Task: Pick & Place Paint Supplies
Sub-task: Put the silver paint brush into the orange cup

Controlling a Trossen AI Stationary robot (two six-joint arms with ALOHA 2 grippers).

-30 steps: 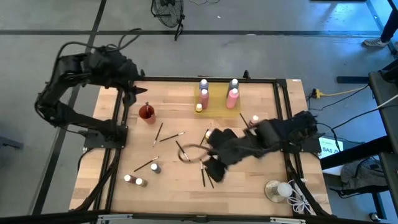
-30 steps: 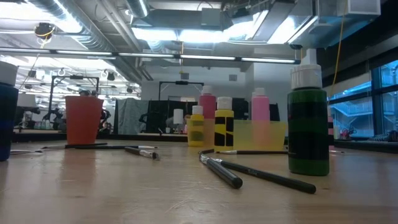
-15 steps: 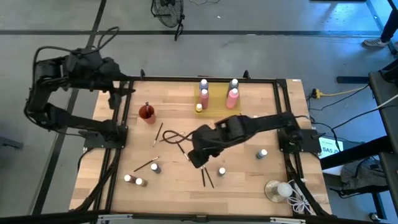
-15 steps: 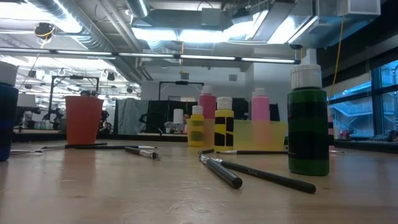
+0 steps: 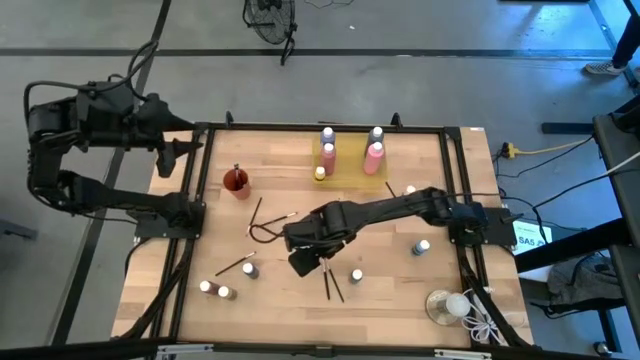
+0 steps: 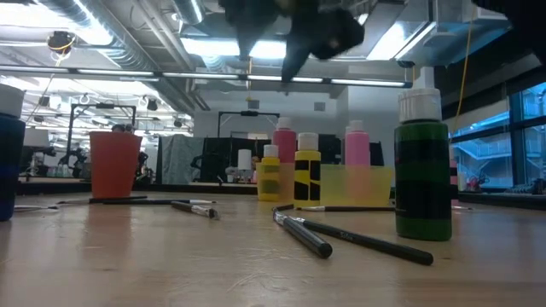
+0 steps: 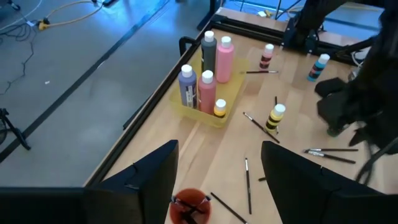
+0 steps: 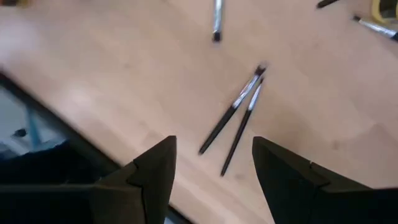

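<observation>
Thin dark-handled paintbrushes lie flat on the wooden table; two lie together [image 5: 331, 281], and they show ahead of my right fingers in the right wrist view [image 8: 238, 117]. My right gripper [image 5: 300, 262] [image 8: 214, 142] hangs open over the table's middle, above that pair, touching nothing. Small white-capped bottles stand scattered [image 5: 356, 276] [image 5: 422, 246] [image 5: 248, 270]. Taller pink and purple bottles stand in a yellow tray [image 5: 350, 160] [image 7: 208, 93]. My left gripper [image 5: 186, 146] [image 7: 221, 146] waits open off the table's far left corner.
A red cup [image 5: 236, 181] [image 6: 113, 164] with a brush in it stands far left. A green bottle [image 6: 422, 170] stands close to the low camera. The clear round dish with white ball and cord [image 5: 447, 305] sits at the near right corner. Bare wood lies left of the cup.
My right arm has stretched out from the table's right side toward its middle and left, coming over the paired brushes and uncovering the small bottles on the right. My left arm has drawn back from the far left corner, away from the table.
</observation>
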